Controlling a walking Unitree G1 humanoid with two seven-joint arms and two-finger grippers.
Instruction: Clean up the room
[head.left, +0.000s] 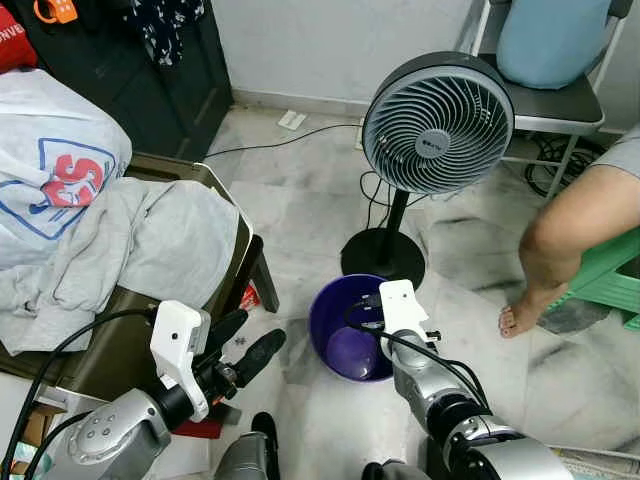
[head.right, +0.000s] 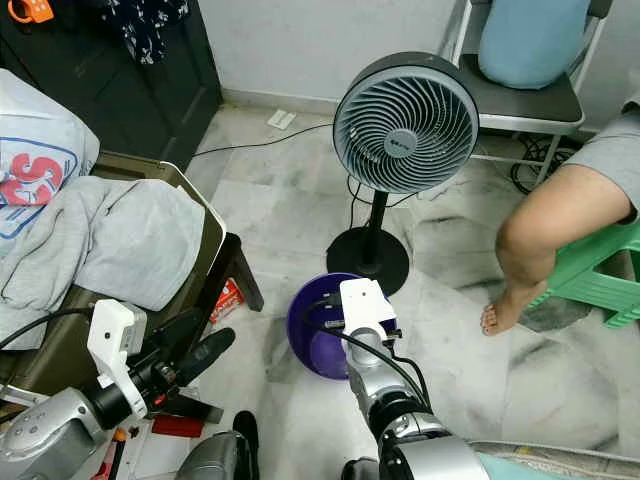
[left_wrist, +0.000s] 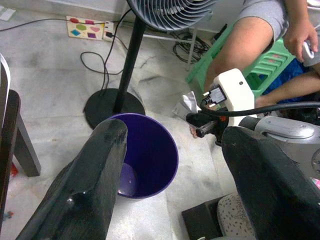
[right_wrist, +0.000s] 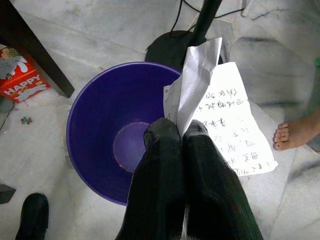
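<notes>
Right gripper (right_wrist: 181, 131) jaws pinched shut on paper sheet (right_wrist: 225, 120), held over purple bin (right_wrist: 95, 125) near fan base. Paper light, floppy, creased; edge pinch suffices, may flutter. Left gripper (left_wrist: 170, 170) jaws wide open, empty.

Marble floor (head.left: 300, 210): purple bin (head.left: 345, 330), fan base (head.left: 383, 258), red box (right_wrist: 22, 80), cable (head.left: 270, 143).

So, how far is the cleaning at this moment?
Done: nothing visible; the purple bin looks empty. In hand: the right gripper pinches a sheet of paper above the bin's rim. Left: releasing it; the left gripper is open, clothes lie piled on the chair.
</notes>
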